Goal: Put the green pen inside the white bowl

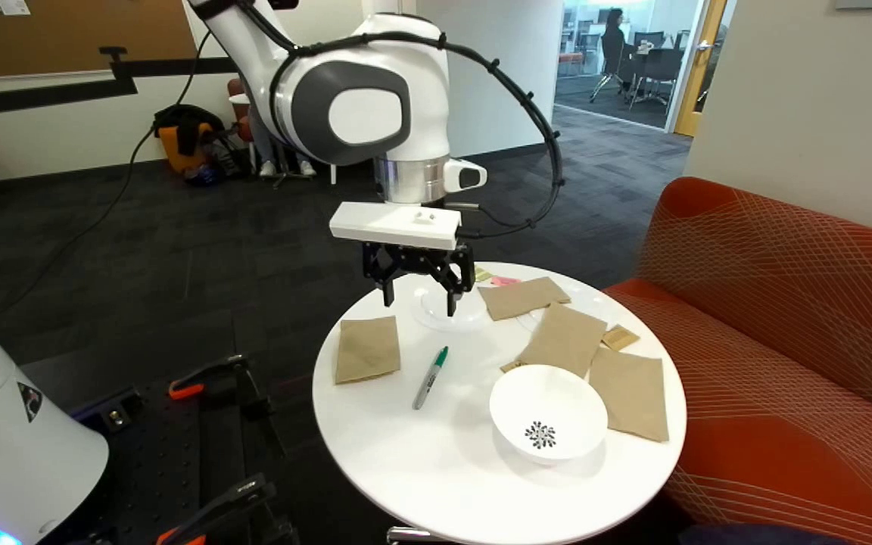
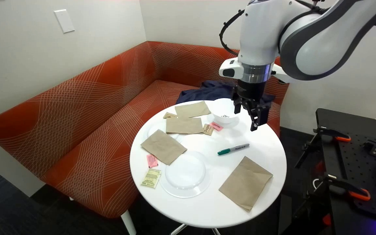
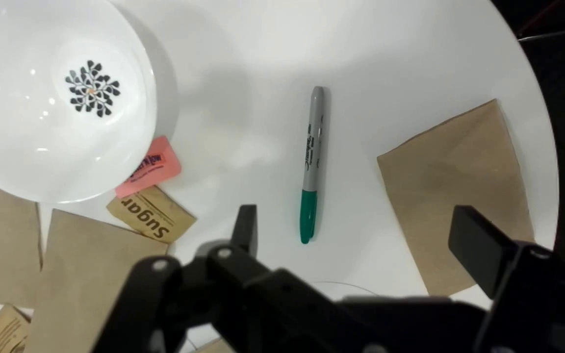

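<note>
The green pen, grey-bodied with a green cap, lies flat on the white table in both exterior views (image 1: 431, 378) (image 2: 233, 149). It also lies near the middle of the wrist view (image 3: 313, 157), cap toward the gripper. The white bowl stands upright beside it in both exterior views (image 1: 549, 393) (image 2: 222, 106), with a dark leaf pattern on its inside bottom. It is cut off at the upper left of the wrist view (image 3: 42, 152). My gripper (image 1: 419, 301) (image 2: 245, 118) (image 3: 356, 225) is open and empty above the table, apart from the pen and the bowl.
Several brown paper squares (image 1: 367, 348) (image 2: 246, 183) lie on the table (image 1: 421, 462). A clear plate (image 2: 185, 173) and small packets, pink (image 2: 152, 161), yellow (image 2: 151, 178) and brown sugar (image 3: 151, 214), lie there too. An orange couch (image 1: 777, 363) stands beside the table.
</note>
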Tool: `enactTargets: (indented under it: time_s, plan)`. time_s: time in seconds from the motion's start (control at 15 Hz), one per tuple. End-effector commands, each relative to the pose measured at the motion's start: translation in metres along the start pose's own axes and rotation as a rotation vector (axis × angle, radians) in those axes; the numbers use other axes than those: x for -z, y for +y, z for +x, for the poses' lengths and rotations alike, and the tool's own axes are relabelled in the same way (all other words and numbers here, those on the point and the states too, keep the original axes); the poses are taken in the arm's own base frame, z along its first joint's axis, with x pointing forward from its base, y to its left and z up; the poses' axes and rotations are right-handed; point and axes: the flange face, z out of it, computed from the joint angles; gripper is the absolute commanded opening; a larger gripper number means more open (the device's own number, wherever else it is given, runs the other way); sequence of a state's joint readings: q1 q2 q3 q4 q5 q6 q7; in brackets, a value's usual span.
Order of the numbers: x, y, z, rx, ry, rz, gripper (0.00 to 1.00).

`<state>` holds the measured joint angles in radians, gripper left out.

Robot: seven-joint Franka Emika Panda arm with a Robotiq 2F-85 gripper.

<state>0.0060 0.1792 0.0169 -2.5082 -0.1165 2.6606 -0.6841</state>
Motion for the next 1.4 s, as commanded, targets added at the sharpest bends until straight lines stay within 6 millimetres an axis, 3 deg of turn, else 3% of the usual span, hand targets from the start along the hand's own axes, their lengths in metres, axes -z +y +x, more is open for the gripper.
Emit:
enactTargets:
  time_s: [0.0, 0.53, 1.33]
  plan:
    - [-0.016, 0.011, 0.008, 0.007, 0.018, 0.023, 1.0]
    - [-0.05, 0.015, 0.016, -0.039, 0.016, 0.041, 1.0]
    - [-0.083, 0.02, 0.041, -0.112, 0.028, 0.022, 1.0]
